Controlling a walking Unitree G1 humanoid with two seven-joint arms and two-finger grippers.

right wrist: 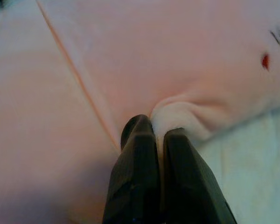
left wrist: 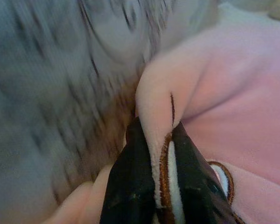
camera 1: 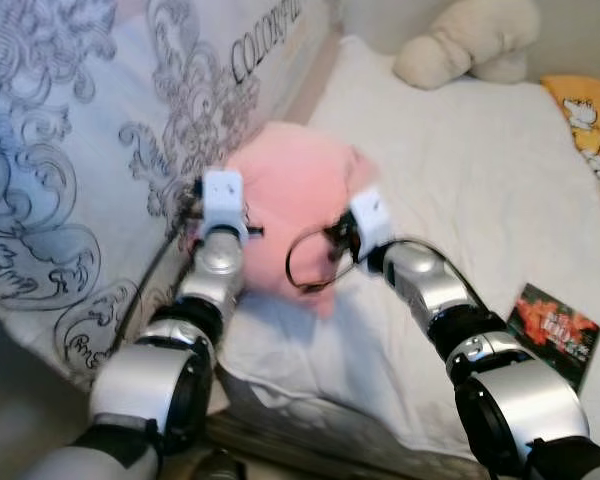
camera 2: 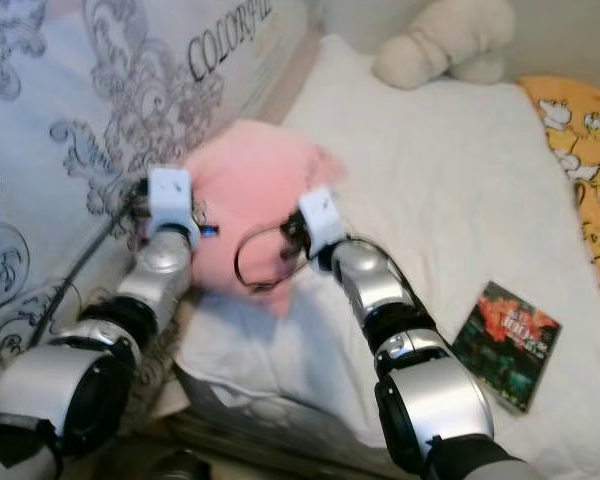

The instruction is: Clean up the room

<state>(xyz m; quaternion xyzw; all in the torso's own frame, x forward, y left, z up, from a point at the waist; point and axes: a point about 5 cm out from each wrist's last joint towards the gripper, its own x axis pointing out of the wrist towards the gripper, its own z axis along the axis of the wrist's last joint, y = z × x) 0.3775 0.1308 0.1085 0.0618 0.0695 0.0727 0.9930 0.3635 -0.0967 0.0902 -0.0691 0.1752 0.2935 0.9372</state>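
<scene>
- Pink pillow is at the near-left part of the white bed sheet (camera 1: 460,200), against the patterned duvet (camera 1: 70,150) on its left.
- Left gripper (left wrist: 161,186): fingers pressed together on a fold of the pillow's pink fabric, at an embroidered brown-and-white patch. Position: left flank of the pillow, next to the duvet.
- Right gripper (right wrist: 151,163): fingers clamped on a pinched ridge of pink fabric near the pillow's edge. Position: right flank of the pillow.
- Relation of pillow to tools: the pillow sits between the two grippers, beyond both wrists, and is touched on both sides.
- Lift status: cannot tell whether the pillow rests on the bed or is raised off it.
- Progress, as judged: the grasp phase appears complete for this one item; carrying it off and putting it away remain.
- Items left on the bed: cream stuffed animal (camera 1: 470,40) at the far edge; yellow printed cloth (camera 1: 592,120) at the far right; a book with a red-flowered cover (camera 1: 558,330) at the near right.
- Overall judgement: the tidy-up is at an early stage.
</scene>
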